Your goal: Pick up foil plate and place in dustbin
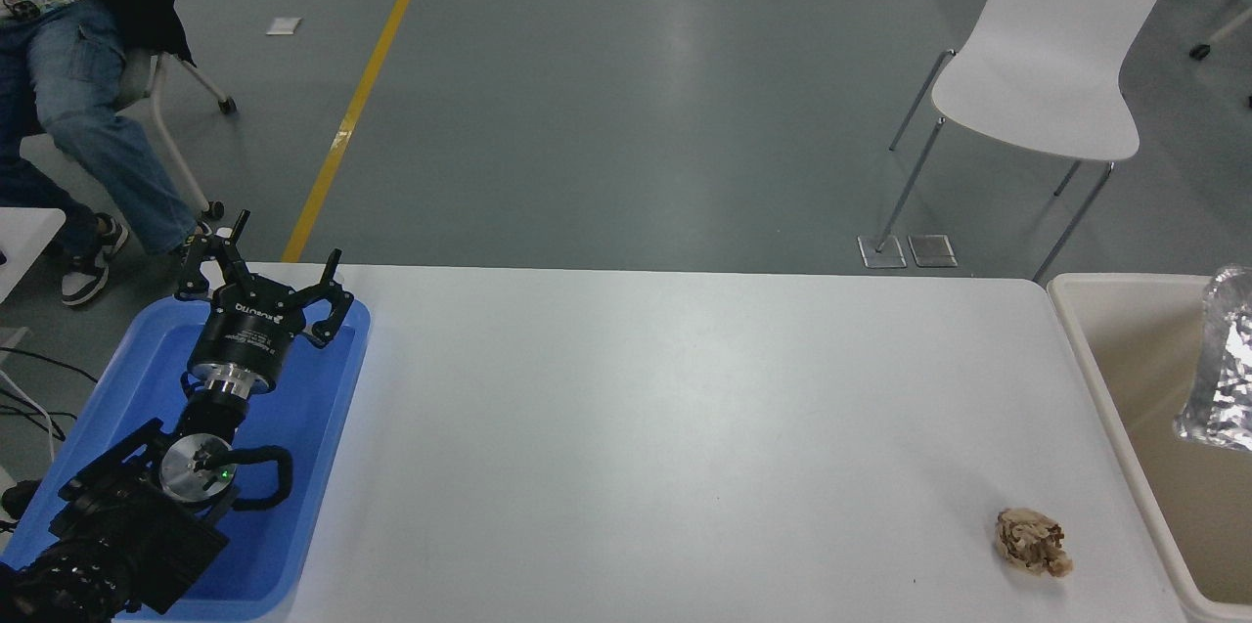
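The shiny foil plate (1223, 359) shows at the right edge of the head view, hanging in the air over the beige dustbin (1095, 349), partly cut off by the frame. Nothing visible holds it. My right gripper is out of view. My left gripper (264, 279) is parked over the blue tray at the lower left, fingers spread open and empty.
A blue shallow tray (323, 467) lies under the left arm. A small tan paper wad (1032, 542) sits near the table's front right. A white chair (1047, 66) stands beyond the table; a seated person (68, 85) is at the top left.
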You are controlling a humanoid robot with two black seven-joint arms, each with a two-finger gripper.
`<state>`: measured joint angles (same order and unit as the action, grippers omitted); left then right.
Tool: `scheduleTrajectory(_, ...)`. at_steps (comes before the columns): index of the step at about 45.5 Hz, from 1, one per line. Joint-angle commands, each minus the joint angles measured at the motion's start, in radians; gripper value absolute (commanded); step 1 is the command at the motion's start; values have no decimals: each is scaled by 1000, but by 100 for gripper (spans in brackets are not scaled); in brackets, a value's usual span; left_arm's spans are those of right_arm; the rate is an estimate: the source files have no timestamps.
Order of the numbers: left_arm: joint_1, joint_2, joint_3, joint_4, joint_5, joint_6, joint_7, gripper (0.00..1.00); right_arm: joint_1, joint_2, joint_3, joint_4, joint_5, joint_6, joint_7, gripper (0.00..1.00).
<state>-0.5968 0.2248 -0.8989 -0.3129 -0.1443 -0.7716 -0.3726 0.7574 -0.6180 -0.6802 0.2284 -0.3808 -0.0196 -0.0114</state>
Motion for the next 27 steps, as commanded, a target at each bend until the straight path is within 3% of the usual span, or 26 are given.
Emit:
scheduleTrajectory(1,0,-1,0,0,0,0,0,100,-56,37,30,-30,0,-31,-1,0)
scheduleTrajectory(12,0,-1,0,-2,0,0,1,100,-69,37,45,-32,2,-34,-1,2)
scheduleTrajectory(20,0,1,0,0,0,0,0,100,-67,37,108,-34,22,-40,-1,51)
scheduleTrajectory(25,0,-1,0,0,0,0,0,100,-67,34,117,-34,23,-57,-1,87)
scheduleTrajectory(27,0,-1,0,0,0,0,0,100,-63,32,117,-32,25,-62,-1,95)
